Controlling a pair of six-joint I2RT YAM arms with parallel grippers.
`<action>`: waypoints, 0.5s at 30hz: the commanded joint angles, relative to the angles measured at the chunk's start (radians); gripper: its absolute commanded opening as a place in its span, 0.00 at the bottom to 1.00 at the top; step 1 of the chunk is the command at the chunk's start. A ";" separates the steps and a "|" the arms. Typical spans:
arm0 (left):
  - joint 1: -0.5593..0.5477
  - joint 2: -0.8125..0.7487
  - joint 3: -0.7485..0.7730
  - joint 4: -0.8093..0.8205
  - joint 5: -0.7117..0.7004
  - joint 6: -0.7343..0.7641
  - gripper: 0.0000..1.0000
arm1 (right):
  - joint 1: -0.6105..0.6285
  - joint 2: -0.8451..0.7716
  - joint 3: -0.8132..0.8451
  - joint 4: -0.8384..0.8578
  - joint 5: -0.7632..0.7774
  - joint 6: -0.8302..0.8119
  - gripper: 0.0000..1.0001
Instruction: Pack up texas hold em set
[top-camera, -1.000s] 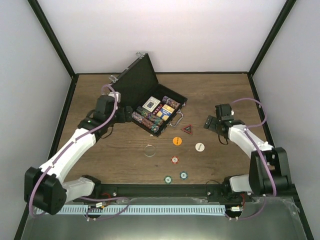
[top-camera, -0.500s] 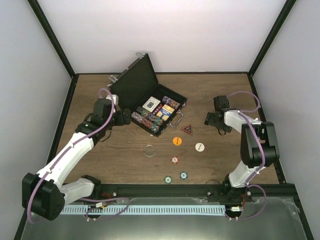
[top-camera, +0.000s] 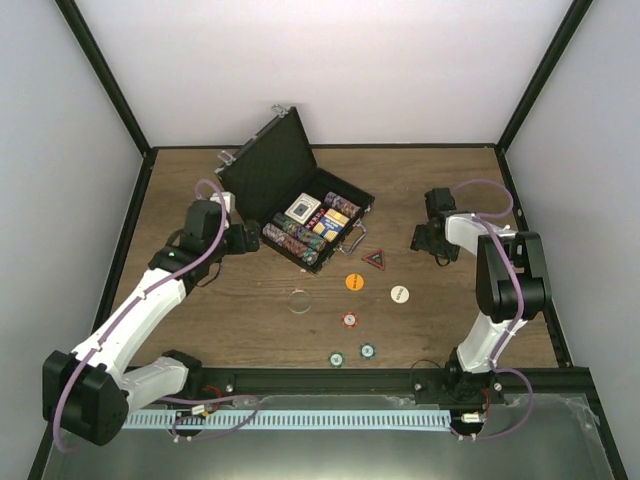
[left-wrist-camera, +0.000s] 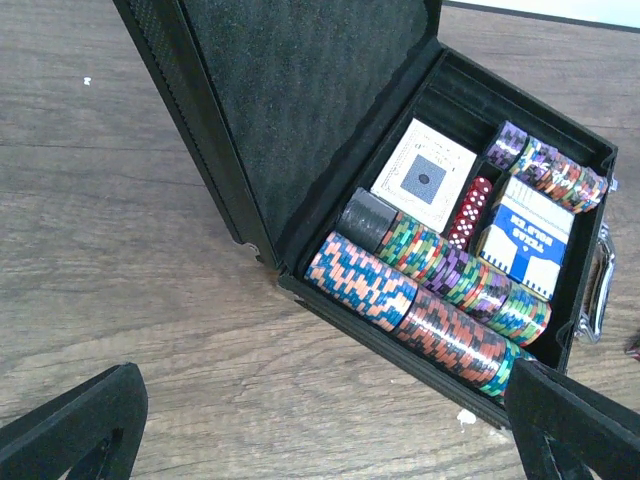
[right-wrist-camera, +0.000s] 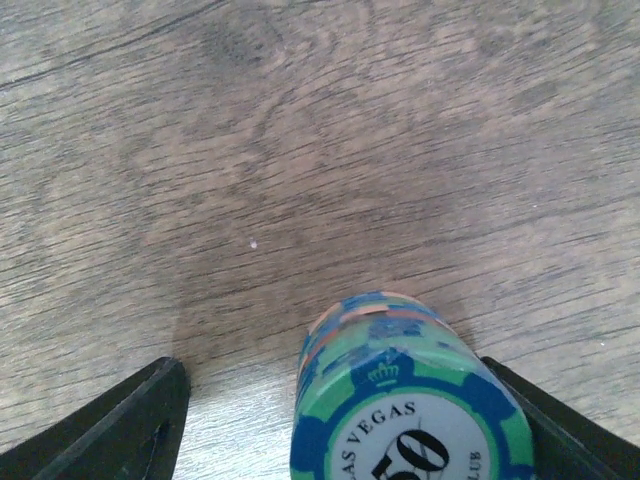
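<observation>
Wide and empty, the left fingers (left-wrist-camera: 80, 425) sit beside the open briefcase (top-camera: 300, 200) at eleven o'clock on the worktop (top-camera: 250, 320). At three o'clock, the right fingers (right-wrist-camera: 120, 425) stand partly open, straddling a green chip stack (right-wrist-camera: 410, 400), with a gap on one side.

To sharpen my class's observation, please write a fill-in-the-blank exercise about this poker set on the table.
1. The lid of the briefcase stands ____.
2. Between the fingers of the right gripper, the top chip shows the number ____.
3. The round button right of the orange button is ____.
4. The dice in the case are ____.

Missing words: open; 50; white; red.
</observation>
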 joint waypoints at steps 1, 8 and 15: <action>0.006 -0.006 -0.008 0.019 0.000 0.011 1.00 | -0.016 0.031 0.003 -0.027 0.014 -0.009 0.76; 0.009 -0.012 -0.010 0.019 0.003 0.009 1.00 | -0.041 0.017 -0.031 -0.019 -0.004 -0.001 0.73; 0.010 -0.023 -0.015 0.027 0.013 0.007 1.00 | -0.044 0.004 -0.047 -0.029 -0.011 0.005 0.71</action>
